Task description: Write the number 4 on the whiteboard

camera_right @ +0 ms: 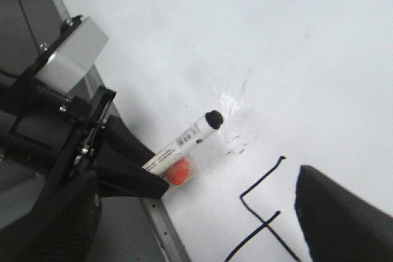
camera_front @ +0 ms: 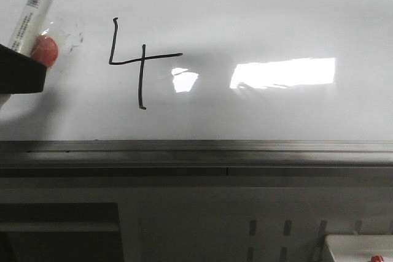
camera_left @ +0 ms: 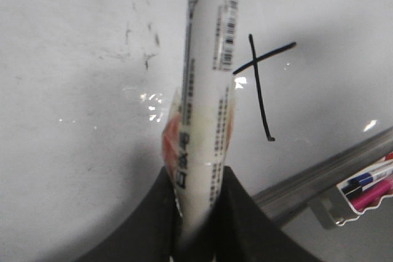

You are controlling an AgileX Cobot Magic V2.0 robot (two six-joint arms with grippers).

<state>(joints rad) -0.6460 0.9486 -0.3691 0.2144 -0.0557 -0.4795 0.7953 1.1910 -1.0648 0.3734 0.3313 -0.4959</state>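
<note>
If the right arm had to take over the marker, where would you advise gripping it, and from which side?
Grip the marker on its bare white barrel between the left claw and the black cap, coming from the open whiteboard side. The lower end is already clamped and has an orange piece taped on.

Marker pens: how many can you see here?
At least 4: one white-barrelled marker in the left gripper, and about three coloured pens in a tray below the whiteboard's rail; others possibly hidden.

A: A lab or test room?

B: Looks so. A big glossy whiteboard [camera_front: 276, 16] with a grey metal rail [camera_front: 196, 151], a perforated grey panel [camera_front: 270, 231] beneath, and a tray of coloured markers [camera_left: 368, 185] nearby.

A: Nothing homely.
</note>
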